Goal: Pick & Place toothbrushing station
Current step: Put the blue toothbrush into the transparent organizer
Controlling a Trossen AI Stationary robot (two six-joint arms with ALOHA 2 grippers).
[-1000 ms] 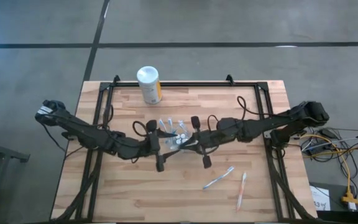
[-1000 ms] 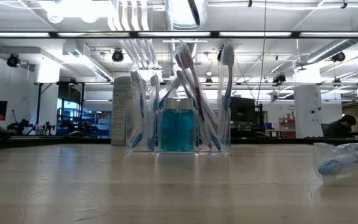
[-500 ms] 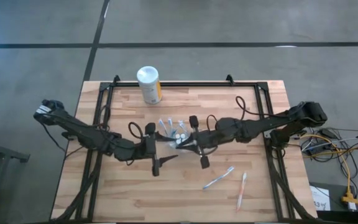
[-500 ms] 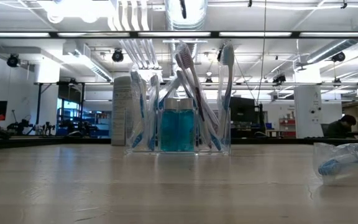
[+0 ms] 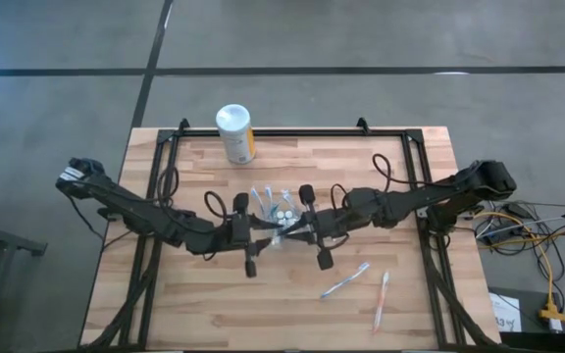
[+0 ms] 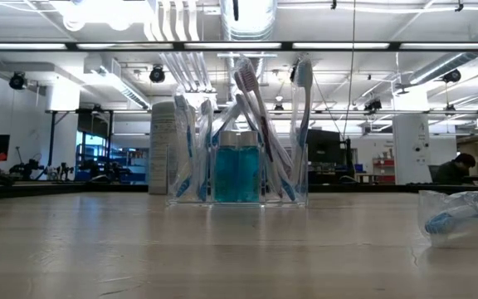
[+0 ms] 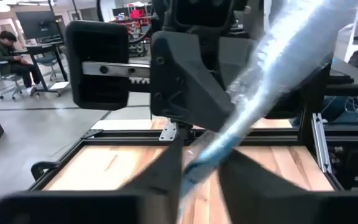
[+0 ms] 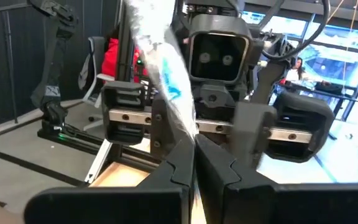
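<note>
We've got a wrapped toothbrush (image 7: 272, 81) held above the bench's middle, right tool (image 5: 297, 227) clamped on it, left tool (image 5: 260, 235) closing around its other end. Next, we judge, comes the right tool letting go, then the cup (image 6: 237, 170).

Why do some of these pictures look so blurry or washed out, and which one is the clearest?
In the left wrist view the wrapped toothbrush sits so near the lens that it smears into a pale streak; in the right wrist view it blurs the same way. In the low view, ceiling lights flare white above the clear cup. The high view is evenly lit and clearest, showing the canister crisply.
</note>
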